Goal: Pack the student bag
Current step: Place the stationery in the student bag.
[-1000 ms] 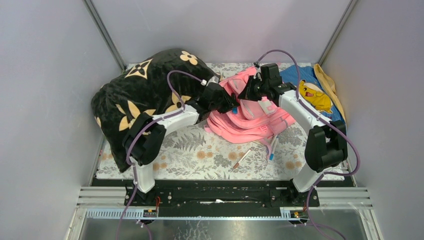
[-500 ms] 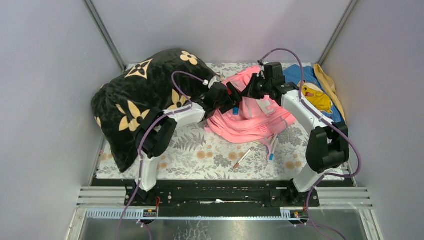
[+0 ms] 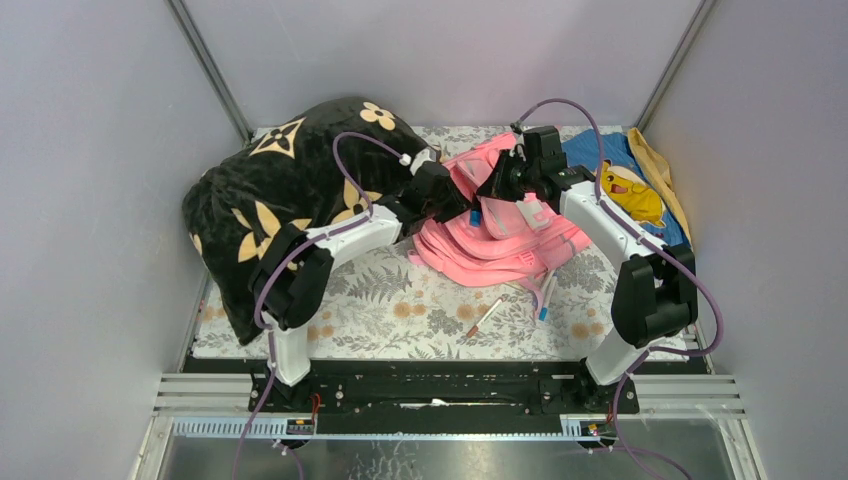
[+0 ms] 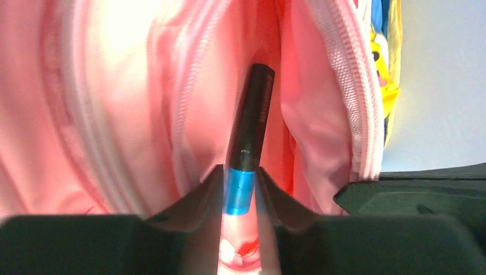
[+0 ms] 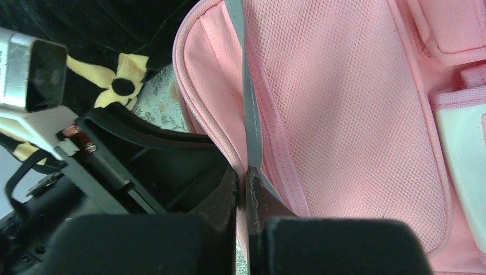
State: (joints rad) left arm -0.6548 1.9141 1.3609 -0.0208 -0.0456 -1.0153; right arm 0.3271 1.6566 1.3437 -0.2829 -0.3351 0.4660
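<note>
1. The student bag (image 3: 505,235) is lying at the far middle of the flowery table (image 3: 400,305), between the black pillow (image 3: 280,190) and the blue cloth (image 3: 600,152).
2. The right gripper (image 5: 246,182) has its jaws pinched tight on the bag's grey-trimmed pocket edge.
3. The left gripper (image 4: 239,192) has its jaws narrow, closing around a black pen's blue end. The pen's far end pokes into the bag's open zip.

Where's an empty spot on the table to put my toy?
The best bare patch is the flowery cloth at the front, between the black pillow, the student bag and the loose pens. The back is crowded: pillow, bag and blue cloth fill it, with the left gripper and right gripper at the bag.
</note>
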